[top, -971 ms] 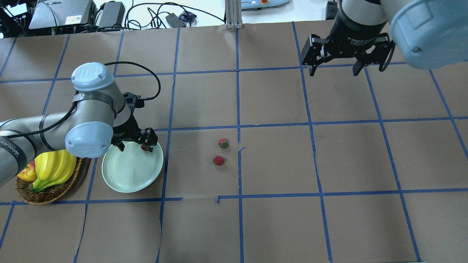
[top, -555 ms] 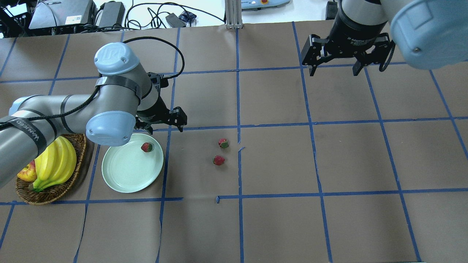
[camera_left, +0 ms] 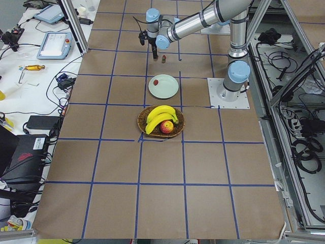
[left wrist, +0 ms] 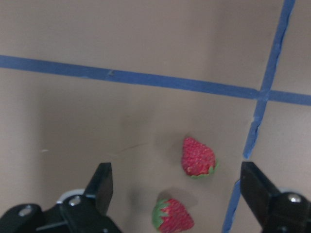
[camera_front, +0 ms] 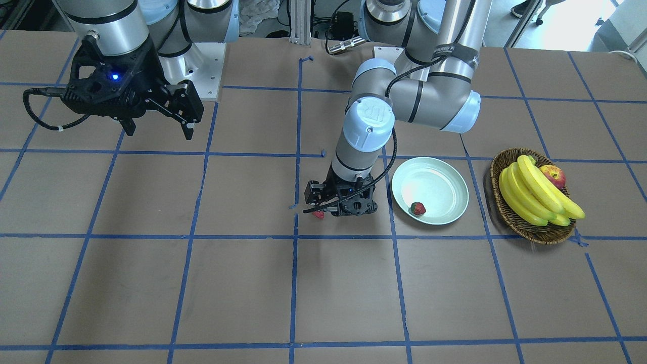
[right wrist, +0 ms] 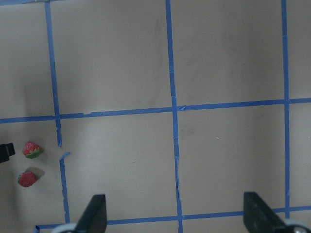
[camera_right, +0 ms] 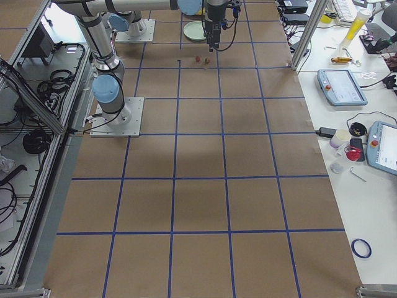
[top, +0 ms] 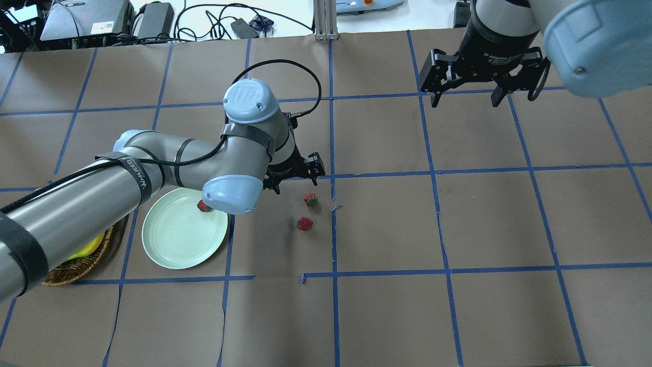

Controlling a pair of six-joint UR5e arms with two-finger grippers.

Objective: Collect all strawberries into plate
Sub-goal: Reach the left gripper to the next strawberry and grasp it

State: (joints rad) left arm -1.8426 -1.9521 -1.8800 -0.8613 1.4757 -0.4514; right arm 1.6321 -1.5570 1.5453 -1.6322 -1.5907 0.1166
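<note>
One strawberry (top: 204, 206) lies in the pale green plate (top: 173, 244), near its far rim; it also shows in the front view (camera_front: 417, 208) on the plate (camera_front: 429, 182). Two more strawberries (top: 311, 200) (top: 304, 224) lie on the brown table right of the plate. My left gripper (top: 296, 179) is open and empty, hovering just beside them. In the left wrist view both berries (left wrist: 198, 156) (left wrist: 172, 216) lie between the fingers of my left gripper (left wrist: 175, 170). My right gripper (top: 466, 99) is open and empty, high at the far right.
A wicker basket (camera_front: 530, 227) with bananas (camera_front: 536, 194) and an apple (camera_front: 553, 176) stands beside the plate, on the side away from the loose berries. My left arm's elbow (top: 232, 193) overhangs the plate's far rim. Blue tape lines grid the table.
My left gripper let go of a strawberry over the plate, left it there, and swung right to the two loose berries. The right arm has not moved.
</note>
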